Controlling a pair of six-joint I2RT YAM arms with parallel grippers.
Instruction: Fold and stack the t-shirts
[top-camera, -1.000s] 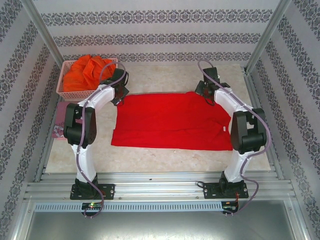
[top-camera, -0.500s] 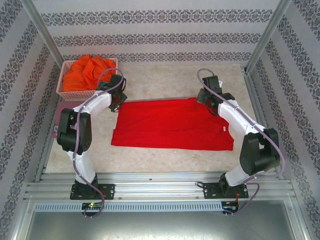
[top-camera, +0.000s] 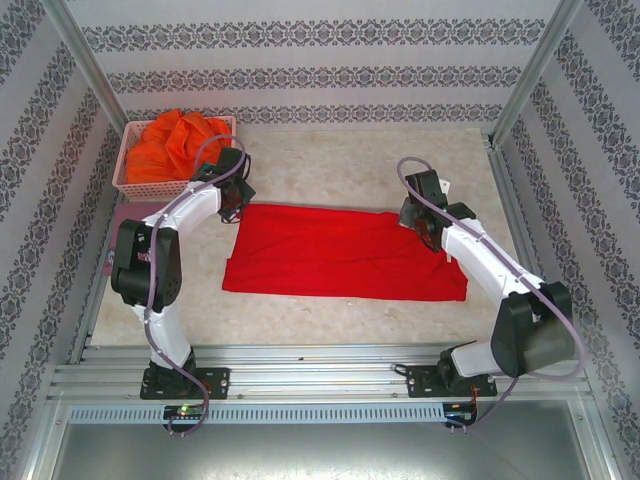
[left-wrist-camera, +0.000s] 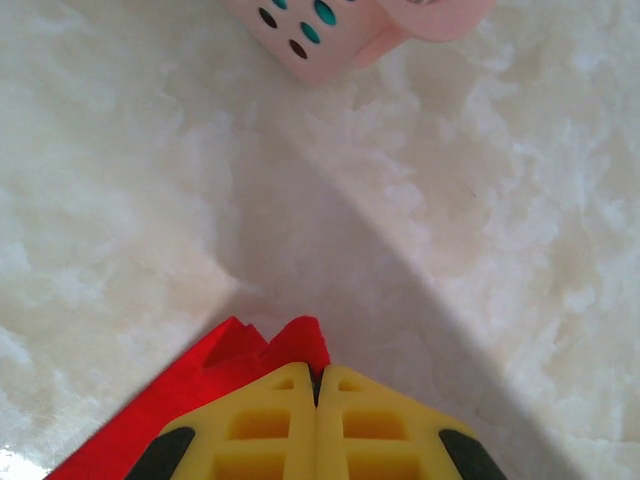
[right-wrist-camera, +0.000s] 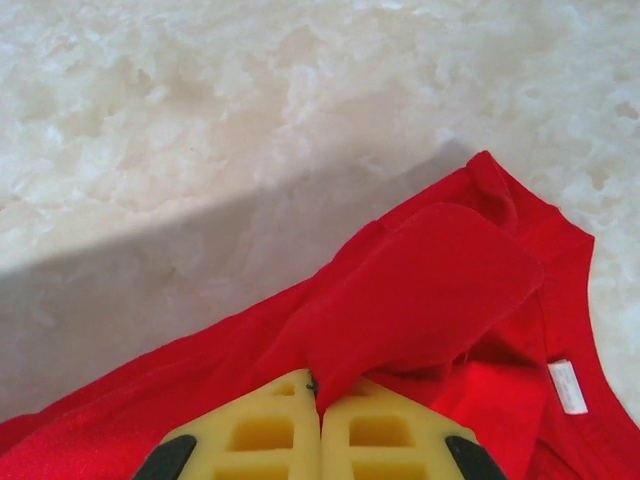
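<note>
A bright red t-shirt (top-camera: 340, 252) lies spread flat across the middle of the table. At its far left corner my left gripper (top-camera: 238, 208) is shut on a pinch of the red cloth (left-wrist-camera: 290, 345). My right gripper (top-camera: 420, 222) is shut on the shirt's far right edge, where a lifted flap of red cloth (right-wrist-camera: 430, 290) rises from between the yellow fingers (right-wrist-camera: 270, 435), next to the collar and its white label (right-wrist-camera: 567, 385). Orange t-shirts (top-camera: 170, 140) are heaped in the basket. A dusty maroon t-shirt (top-camera: 118, 230) lies at the table's left edge.
A pink lattice basket (top-camera: 135, 183) stands at the far left corner; its corner (left-wrist-camera: 330, 35) shows just ahead of my left gripper. Metal frame posts and patterned walls close in the table. Bare marble-like tabletop (top-camera: 330, 160) lies beyond the shirt.
The right gripper has pulled the shirt's far right edge toward the near side, and the shirt's far edge has come nearer. The left gripper has shifted slightly, still holding the corner.
</note>
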